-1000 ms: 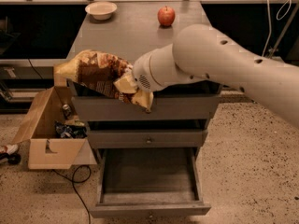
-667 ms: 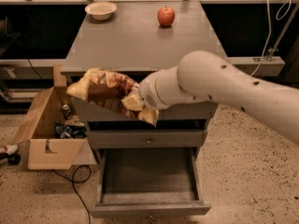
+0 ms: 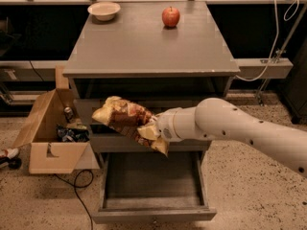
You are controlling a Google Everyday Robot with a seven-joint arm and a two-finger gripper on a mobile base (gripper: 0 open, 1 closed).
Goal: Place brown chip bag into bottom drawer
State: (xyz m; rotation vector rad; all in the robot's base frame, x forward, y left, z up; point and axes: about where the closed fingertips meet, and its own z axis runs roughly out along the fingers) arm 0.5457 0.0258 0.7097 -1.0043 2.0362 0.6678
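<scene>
The brown chip bag (image 3: pixel 123 120) is crinkled, dark brown with pale yellow ends. It hangs in front of the cabinet's middle drawer, above the open bottom drawer (image 3: pixel 152 213). My gripper (image 3: pixel 152 131) is shut on the bag's right end, at the tip of my white arm (image 3: pixel 230 126) reaching in from the right. The fingers are mostly hidden by the bag. The bottom drawer is pulled out and its grey inside shows nothing in it.
A white bowl (image 3: pixel 104 10) and a red apple (image 3: pixel 171 17) sit at the back of the grey cabinet top (image 3: pixel 144 51). An open cardboard box (image 3: pixel 50 133) with clutter stands on the floor to the left. A black cable (image 3: pixel 79 186) lies beside it.
My arm has dropped lower and moved right with the bag, from the top drawer's level down to the middle drawer's front, closer to the open bottom drawer.
</scene>
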